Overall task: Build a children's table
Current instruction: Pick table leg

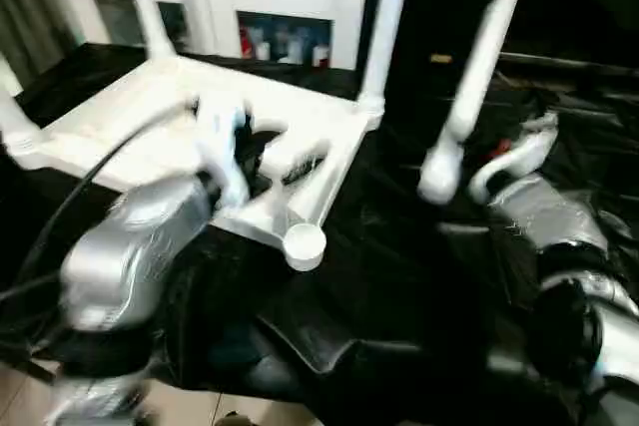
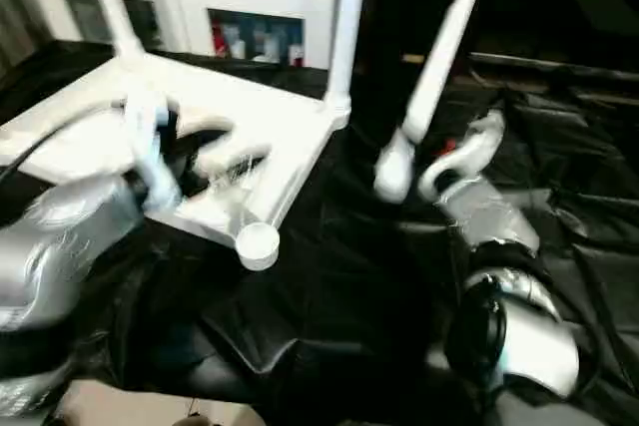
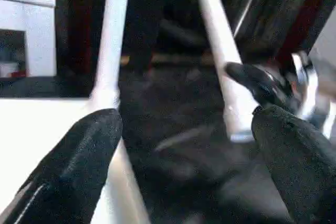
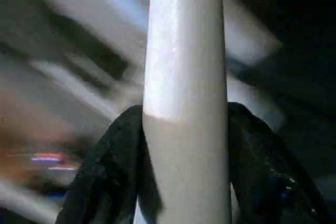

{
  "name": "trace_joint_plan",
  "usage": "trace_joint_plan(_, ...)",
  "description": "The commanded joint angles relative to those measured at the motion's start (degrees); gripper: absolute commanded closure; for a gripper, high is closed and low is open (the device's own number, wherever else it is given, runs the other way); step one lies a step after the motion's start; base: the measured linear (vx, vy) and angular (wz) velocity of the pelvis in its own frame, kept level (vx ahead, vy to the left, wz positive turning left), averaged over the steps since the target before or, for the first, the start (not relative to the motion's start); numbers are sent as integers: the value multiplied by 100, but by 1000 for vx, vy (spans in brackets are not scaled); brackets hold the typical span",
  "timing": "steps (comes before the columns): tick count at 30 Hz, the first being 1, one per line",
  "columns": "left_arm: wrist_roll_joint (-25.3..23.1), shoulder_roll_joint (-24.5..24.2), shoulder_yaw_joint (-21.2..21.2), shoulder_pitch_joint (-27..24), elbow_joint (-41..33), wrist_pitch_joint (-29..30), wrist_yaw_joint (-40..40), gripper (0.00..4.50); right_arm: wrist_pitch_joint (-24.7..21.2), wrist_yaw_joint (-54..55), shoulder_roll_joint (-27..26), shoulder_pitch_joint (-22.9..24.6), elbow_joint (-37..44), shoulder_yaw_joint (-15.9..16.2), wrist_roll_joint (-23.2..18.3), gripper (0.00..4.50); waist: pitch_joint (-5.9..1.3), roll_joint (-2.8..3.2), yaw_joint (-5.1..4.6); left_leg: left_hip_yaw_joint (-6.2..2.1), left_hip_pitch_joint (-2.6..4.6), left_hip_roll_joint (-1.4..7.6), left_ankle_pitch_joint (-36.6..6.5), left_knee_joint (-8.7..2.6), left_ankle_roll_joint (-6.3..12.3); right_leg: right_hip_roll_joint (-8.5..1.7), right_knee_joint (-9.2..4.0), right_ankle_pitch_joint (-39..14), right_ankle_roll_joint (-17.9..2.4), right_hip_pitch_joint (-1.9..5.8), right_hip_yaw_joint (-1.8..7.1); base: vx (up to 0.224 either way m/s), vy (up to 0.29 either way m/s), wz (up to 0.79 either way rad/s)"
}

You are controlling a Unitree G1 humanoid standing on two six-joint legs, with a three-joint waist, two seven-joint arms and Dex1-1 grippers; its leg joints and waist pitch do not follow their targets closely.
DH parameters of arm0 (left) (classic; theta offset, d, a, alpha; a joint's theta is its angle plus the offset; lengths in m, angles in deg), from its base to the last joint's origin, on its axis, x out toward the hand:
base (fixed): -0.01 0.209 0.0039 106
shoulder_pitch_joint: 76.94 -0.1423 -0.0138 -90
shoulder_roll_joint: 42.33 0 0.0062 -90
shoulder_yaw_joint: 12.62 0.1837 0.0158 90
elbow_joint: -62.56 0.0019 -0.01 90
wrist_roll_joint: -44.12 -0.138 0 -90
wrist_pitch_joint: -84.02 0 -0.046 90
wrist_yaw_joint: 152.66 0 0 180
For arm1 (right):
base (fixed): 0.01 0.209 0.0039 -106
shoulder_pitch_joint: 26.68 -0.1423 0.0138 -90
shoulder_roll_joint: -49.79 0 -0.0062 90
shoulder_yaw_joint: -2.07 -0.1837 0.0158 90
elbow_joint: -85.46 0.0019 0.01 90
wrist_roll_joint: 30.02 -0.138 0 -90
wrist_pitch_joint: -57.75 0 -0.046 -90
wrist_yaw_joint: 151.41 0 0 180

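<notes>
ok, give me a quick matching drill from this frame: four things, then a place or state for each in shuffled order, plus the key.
Things:
1. White plastic tapered leg held firmly
2. Upside-down white rimmed plastic tabletop
3. Empty round white corner socket
4. White glass-door cabinet

Places/states:
A. Behind the black-draped work table
B. Clamped in the right gripper, tilted above the cloth
C. At the tabletop's near corner, no leg in it
D. Lying on the black cloth with legs standing up from it, under the left gripper

Pairs: 1-B, 2-D, 3-C, 4-A
</notes>
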Motion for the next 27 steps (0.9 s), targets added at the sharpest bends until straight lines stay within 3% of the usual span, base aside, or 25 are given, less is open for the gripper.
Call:
trace_joint_plan(1, 306, 134, -245, 220, 258, 211, -180, 0, -458, -517, -10, 103, 623, -107, -584, 260, -490, -6, 47, 111, -28, -91, -590, -304, 368, -277, -427, -422, -1268, 461, 198, 0, 0, 0)
trace_joint_plan(3, 433, 228, -309, 427, 479, 295, -150, 0, -813, -932, -35, 260, 1054, -35, -913, 260, -477, -11, 78, 111, -17, -88, -649, -317, 380, -294, -485, -828, -1173, 451, 188, 0, 0, 0)
trace_joint_plan(4, 645, 329, -377, 657, 635, 411, -85, 0, -1105, -1323, -63, 413, 1429, 162, -1151, 261, -472, -56, 85, 118, -10, -91, -663, -320, 382, -292, -500, -932, -1134, 450, 183, 0, 0, 0)
trace_joint_plan(5, 645, 329, -377, 657, 635, 411, -85, 0, -1105, -1323, -63, 413, 1429, 162, -1151, 261, -482, -18, 133, 114, 8, -78, -652, -317, 371, -316, -509, -1047, -1086, 437, 191, 0, 0, 0)
trace_joint_plan(6, 940, 443, -506, 929, 788, 584, -54, 0, -1377, -1615, -99, 593, 1888, 510, -1314, 261, -472, -27, 131, 108, -15, -85, -611, -329, 337, -312, -520, -1133, -1039, 447, 180, 0, 0, 0)
trace_joint_plan(7, 1028, 472, -548, 1009, 841, 633, -49, 0, -1440, -1695, -108, 650, 2021, 623, -1343, 261, -475, -16, 160, 120, 11, -87, -622, -318, 332, -310, -538, -1175, -1011, 423, 186, 0, 0, 0)
trace_joint_plan(8, 1125, 505, -594, 1076, 883, 682, -39, 0, -1482, -1801, -92, 697, 2096, 737, -1324, 261, -473, -28, 148, 92, -24, -71, -608, -340, 300, -327, -523, -1207, -1010, 448, 174, 0, 0, 0)
trace_joint_plan(9, 1125, 505, -594, 1076, 883, 682, -39, 0, -1482, -1801, -92, 697, 2096, 737, -1324, 261, -482, -23, 152, 93, -24, -72, -591, -332, 271, -329, -514, -1217, -1008, 447, 170, 0, 0, 0)
trace_joint_plan(10, 1246, 544, -643, 1180, 957, 751, -45, 0, -1583, -2001, -68, 809, 2270, 941, -1303, 261, -466, -33, 153, 95, -15, -67, -647, -337, 241, -341, -540, -1344, -985, 423, 172, 0, 0, 0)
trace_joint_plan(12, 1422, 585, -698, 1336, 1068, 903, -43, 0, -1870, -2181, -32, 1022, 2690, 1307, -1305, 261, -462, -31, 200, 96, -17, -72, -637, -342, 234, -336, -563, -1514, -843, 428, 177, 0, 0, 0)
trace_joint_plan(13, 1422, 585, -698, 1336, 1068, 903, -43, 0, -1870, -2181, -32, 1022, 2690, 1307, -1305, 261, -459, -29, 217, 100, -9, -74, -620, -339, 232, -330, -576, -1535, -798, 421, 180, 0, 0, 0)
trace_joint_plan(14, 1609, 618, -739, 1424, 1128, 1050, 31, 0, -2055, -2284, -16, 1189, 3071, 1684, -1269, 261, -472, -14, 232, 90, -17, -66, -583, -343, 210, -334, -563, -1488, -786, 422, 181, 0, 0, 0)
trace_joint_plan(17, 1822, 647, -749, 1467, 1170, 1212, 152, 0, -2120, -2342, -18, 1293, 3214, 2022, -1139, 261, -491, 23, 256, 75, -2, -51, -583, -353, 155, -331, -551, -1314, -823, 410, 172, 0, 0, 0)
trace_joint_plan(19, 1880, 654, -720, 1462, 1173, 1257, 197, 0, -2099, -2368, -4, 1333, 3234, 2167, -1054, 261, -488, -19, 259, 82, -10, -46, -584, -359, 121, -337, -547, -1181, -894, 411, 175, 0, 0, 0)
trace_joint_plan(21, 1887, 657, -694, 1455, 1182, 1257, 194, 0, -2068, -2386, 10, 1352, 3241, 2255, -998, 261, -484, 3, 258, 77, -8, -43, -601, -362, 114, -341, -535, -1106, -915, 412, 182, 0, 0, 0)
trace_joint_plan(22, 1830, 668, -632, 1442, 1226, 1235, 148, 0, -2029, -2437, 36, 1392, 3284, 2425, -899, 261, -489, -31, 270, 80, -7, -42, -578, -361, 131, -348, -530, -1083, -915, 420, 183, 0, 0, 0)
trace_joint_plan(25, 1753, 691, -571, 1419, 1276, 1227, 45, 0, -1951, -2460, 32, 1418, 3330, 2606, -765, 261, -481, -45, 283, 79, -24, -38, -586, -371, 115, -362, -540, -1144, -853, 430, 188, 0, 0, 0)
trace_joint_plan(27, 1859, 727, -621, 1395, 1241, 1306, -113, 0, -1497, -2191, -25, 1357, 3272, 2898, -323, 261, -472, 16, 291, 73, -25, -39, -636, -370, 52, -368, -552, -1258, -793, 410, 186, 0, 0, 0)
